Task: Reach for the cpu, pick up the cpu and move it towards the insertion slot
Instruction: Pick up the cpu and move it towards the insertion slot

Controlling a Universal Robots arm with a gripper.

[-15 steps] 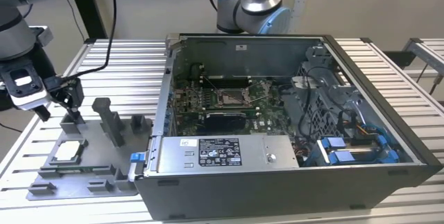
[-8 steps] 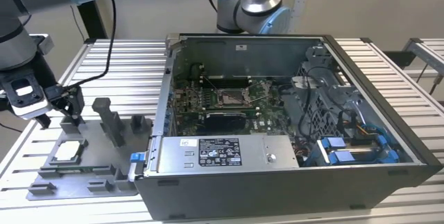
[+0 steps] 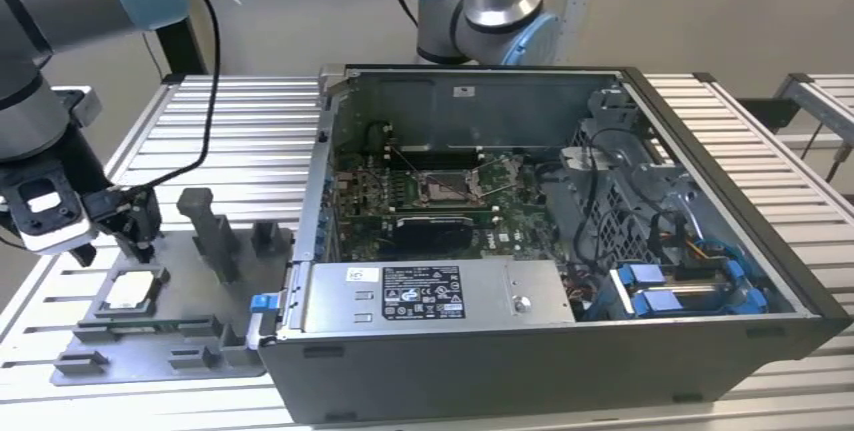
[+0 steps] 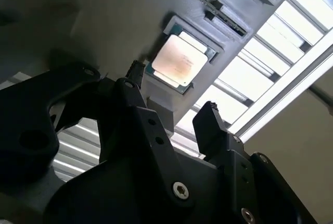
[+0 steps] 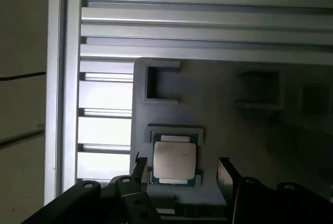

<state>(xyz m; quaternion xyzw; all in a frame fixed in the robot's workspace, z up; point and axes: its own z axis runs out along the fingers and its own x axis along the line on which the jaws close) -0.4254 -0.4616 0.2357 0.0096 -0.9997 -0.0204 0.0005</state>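
In the exterior view, you had the gripper (image 3: 130, 234) hanging over the grey fixture (image 3: 174, 346) at the exterior view's left. It was just above the cpu (image 3: 130, 291), which lay flat in a recess of that fixture. The fixture sat on the slatted metal table (image 3: 240, 121) beside the open computer case (image 3: 534, 371). The insertion slot (image 3: 447, 188) was inside that case on the green board, a silver frame around a dark centre, well apart from both cpu and gripper.

In the second wrist view, the cpu (image 4: 180, 60) showed its pale metal face, seated in a square pocket of the fixture (image 4: 119, 21). Your gripper (image 4: 171, 91) stood spread wide and held nothing. One of its dark fingers (image 4: 208, 120) was off to one side of the chip, and the other was close by the chip's corner.

In the first wrist view, the gripper (image 5: 182, 166) straddled the cpu (image 5: 175, 159), its gap wider than the chip. A strip of bare fixture (image 5: 234, 130) showed between the chip and one finger (image 5: 225, 171). The table's slats (image 5: 208, 31) lay beyond the fixture's edge.
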